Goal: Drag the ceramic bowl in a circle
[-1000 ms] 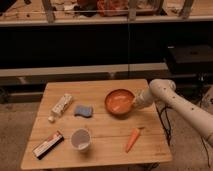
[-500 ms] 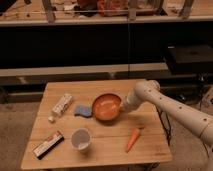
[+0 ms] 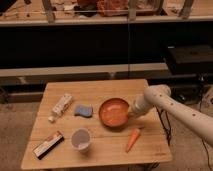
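The ceramic bowl (image 3: 114, 113), round, shallow and orange-red, sits on the wooden table (image 3: 95, 90) right of centre. My gripper (image 3: 131, 111) is at the bowl's right rim, at the end of the white arm (image 3: 170, 107) that reaches in from the right. The wrist hides the place where the gripper meets the rim.
A blue sponge (image 3: 83, 110) lies just left of the bowl. A white bottle (image 3: 61, 106) lies further left. A clear plastic cup (image 3: 81, 139) stands at the front, a carrot (image 3: 132, 139) lies front right, and a dark snack bar (image 3: 48, 145) lies front left. Dark shelving stands behind the table.
The bowl has moved with the gripper, first left and toward the front, then a little right and further toward the front. The arm has bent in over the table.
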{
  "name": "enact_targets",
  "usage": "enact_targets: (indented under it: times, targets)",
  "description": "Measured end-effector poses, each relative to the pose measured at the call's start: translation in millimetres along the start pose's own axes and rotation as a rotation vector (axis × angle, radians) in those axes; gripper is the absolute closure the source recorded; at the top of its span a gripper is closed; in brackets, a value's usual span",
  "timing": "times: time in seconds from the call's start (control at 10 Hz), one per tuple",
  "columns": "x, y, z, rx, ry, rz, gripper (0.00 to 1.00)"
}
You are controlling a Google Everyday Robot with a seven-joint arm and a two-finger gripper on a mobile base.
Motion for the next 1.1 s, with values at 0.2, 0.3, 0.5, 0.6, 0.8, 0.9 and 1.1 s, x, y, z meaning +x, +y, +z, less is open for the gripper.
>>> enact_targets:
  times: [0.2, 0.3, 0.5, 0.6, 0.8, 0.9, 1.1]
  targets:
    - [8, 43, -20, -0.013, 0.021, 0.035, 1.00]
    - [14, 57, -26, -0.020, 0.034, 0.056, 1.00]
    - [35, 73, -33, -0.024, 0.075, 0.118, 1.00]
    - [46, 69, -32, -0.022, 0.089, 0.138, 1.00]
    - [80, 52, -24, -0.014, 0.119, 0.195, 1.00]
    - [102, 40, -19, -0.008, 0.129, 0.220, 1.00]
    - [133, 1, -5, 0.014, 0.118, 0.224, 1.00]
